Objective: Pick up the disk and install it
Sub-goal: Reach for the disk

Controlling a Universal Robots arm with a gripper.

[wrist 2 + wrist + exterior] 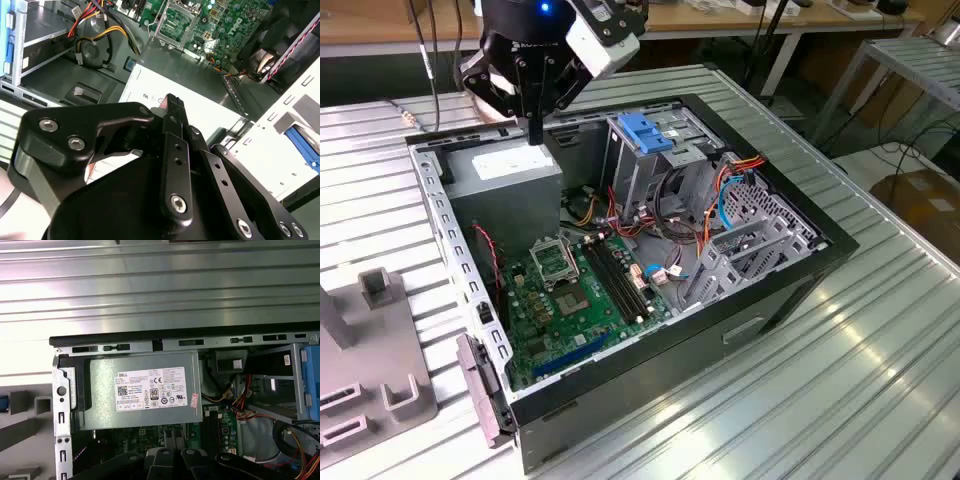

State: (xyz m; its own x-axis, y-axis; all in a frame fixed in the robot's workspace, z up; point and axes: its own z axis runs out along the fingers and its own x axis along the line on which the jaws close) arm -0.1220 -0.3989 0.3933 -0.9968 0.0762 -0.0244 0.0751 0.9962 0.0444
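Claw [534, 130] points straight down, fingers pressed together and empty, just above the power supply [505, 185] inside the computer case [440, 215] rim.

Robotics lab or workshop. An open desktop PC case [790, 290] is lying on a ribbed aluminium table [880, 340], motherboard [570, 290] showing, the robot arm's gripper [535, 135] hanging over it. Wooden workbenches [720, 18] are running along the back, cables [428, 50] dangling; a cardboard box [920, 200] is sitting on the floor at the exterior view's right.
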